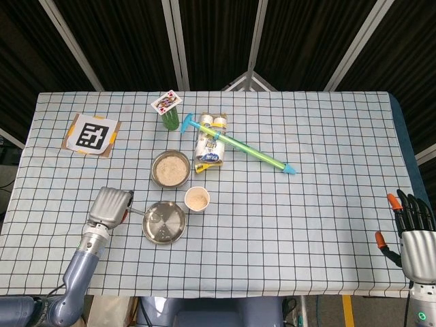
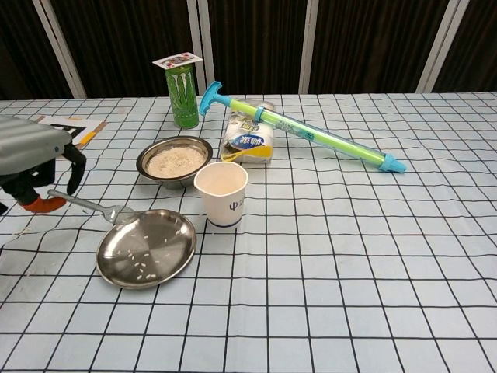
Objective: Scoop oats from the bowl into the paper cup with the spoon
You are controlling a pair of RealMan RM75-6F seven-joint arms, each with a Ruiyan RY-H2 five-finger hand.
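The steel bowl (image 1: 152, 170) (image 2: 175, 179) full of oats stands left of centre. Just in front of it, the white paper cup (image 1: 197, 210) (image 2: 223, 204) holds some oats. My left hand (image 1: 111, 206) (image 2: 31, 159) grips the handle of the metal spoon (image 1: 137, 212) (image 2: 87, 203) at the table's front left. The spoon's tip is above the left part of a shallow steel plate (image 1: 168, 228) (image 2: 167, 231) with a few loose oats on it. My right hand (image 1: 414, 228) hangs beyond the table's right edge, holding nothing, with its fingers spread.
Behind the bowl stands a green can (image 1: 169, 117) (image 2: 183, 97) with a playing card on top. A long green-and-blue water pump (image 1: 238, 144) (image 2: 311, 136) lies diagonally over a pack of small bottles (image 1: 210, 146) (image 2: 248, 144). A marker tag (image 1: 92, 134) lies at the back left.
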